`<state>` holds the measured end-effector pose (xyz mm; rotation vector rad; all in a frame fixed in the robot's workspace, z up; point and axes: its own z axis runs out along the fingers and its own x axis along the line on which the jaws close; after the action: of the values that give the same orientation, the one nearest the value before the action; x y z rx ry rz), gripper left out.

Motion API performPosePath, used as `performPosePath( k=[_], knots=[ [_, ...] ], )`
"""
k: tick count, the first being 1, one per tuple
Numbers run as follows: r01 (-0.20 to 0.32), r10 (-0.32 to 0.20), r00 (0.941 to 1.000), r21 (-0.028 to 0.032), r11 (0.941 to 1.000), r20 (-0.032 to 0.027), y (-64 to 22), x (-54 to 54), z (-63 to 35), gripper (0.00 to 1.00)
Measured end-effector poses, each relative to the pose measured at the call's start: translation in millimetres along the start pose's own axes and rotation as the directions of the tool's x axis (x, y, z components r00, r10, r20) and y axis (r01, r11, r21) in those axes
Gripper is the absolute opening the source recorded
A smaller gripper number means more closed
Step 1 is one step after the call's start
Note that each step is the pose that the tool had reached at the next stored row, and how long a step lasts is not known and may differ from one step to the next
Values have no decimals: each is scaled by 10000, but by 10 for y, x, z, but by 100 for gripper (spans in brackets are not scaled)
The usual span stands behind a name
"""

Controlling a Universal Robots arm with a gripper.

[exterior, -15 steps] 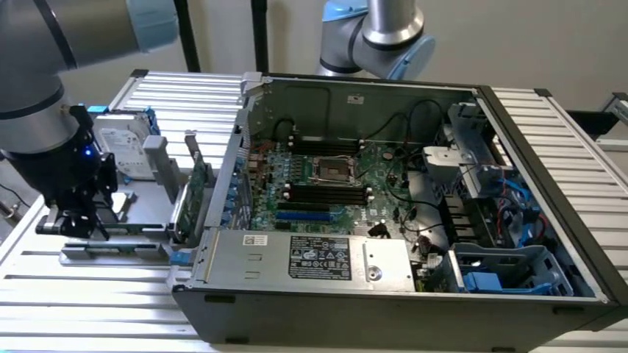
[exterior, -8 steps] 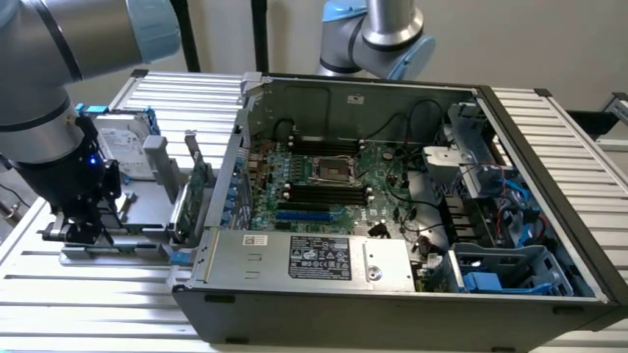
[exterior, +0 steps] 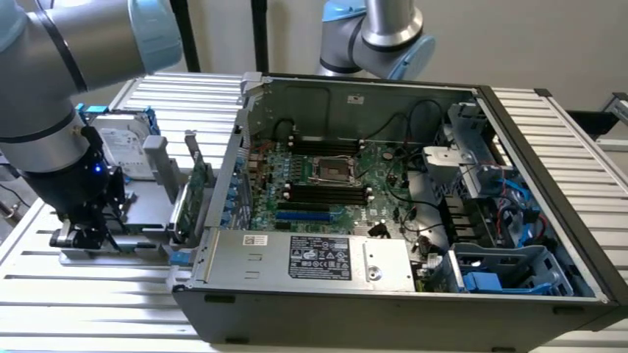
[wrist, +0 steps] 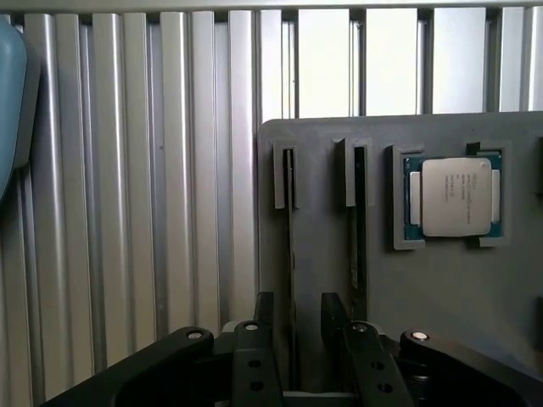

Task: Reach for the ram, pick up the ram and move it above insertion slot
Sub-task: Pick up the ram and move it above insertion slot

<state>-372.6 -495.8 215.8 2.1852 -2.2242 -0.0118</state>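
The gripper (wrist: 299, 312) was seen open around the ram (wrist: 291, 246), nothing clamped yet. The ram looked off-centre between the fingers (wrist: 333, 309), so it could've been tilted and jammed in its holder (wrist: 441, 297).

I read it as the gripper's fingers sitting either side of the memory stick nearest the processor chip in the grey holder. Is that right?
Not quite. In the wrist view the gripper has its open fingers either side of the memory stick farther from the processor chip. The stick beside the chip is not between them. Both stand in slots of the grey holder.
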Motion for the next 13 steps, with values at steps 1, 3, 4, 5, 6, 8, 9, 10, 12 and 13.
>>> performPosePath(
  k=[1, 3, 4, 5, 6, 8, 9, 10, 12, 13],
  knots=[
    [17, -17, 10000, 2, 10000, -1, 0, 0, 10, 36],
    [76, -76, 10000, 8, 10000, -3, -1, 0, 30, 36],
    [115, -115, 9999, 11, 9999, -3, -1, 0, 40, 36],
    [157, -157, 9999, 13, 9999, -5, -1, 0, 50, 36],
    [203, -203, 9998, 15, 9998, -5, -2, 0, 60, 36],
    [276, -276, 9996, 19, 9996, -8, -1, 0, 79, 36],
    [303, -303, 9995, 22, 9995, -8, -1, 0, 88, 36],
    [325, -325, 9995, 24, 9995, -10, 0, 0, 97, 36],
    [360, -360, 9994, 30, 9993, -9, 3, 1, 115, 36],
    [371, -371, 9993, 31, 9993, -10, 5, 0, 122, 36]
  ],
)
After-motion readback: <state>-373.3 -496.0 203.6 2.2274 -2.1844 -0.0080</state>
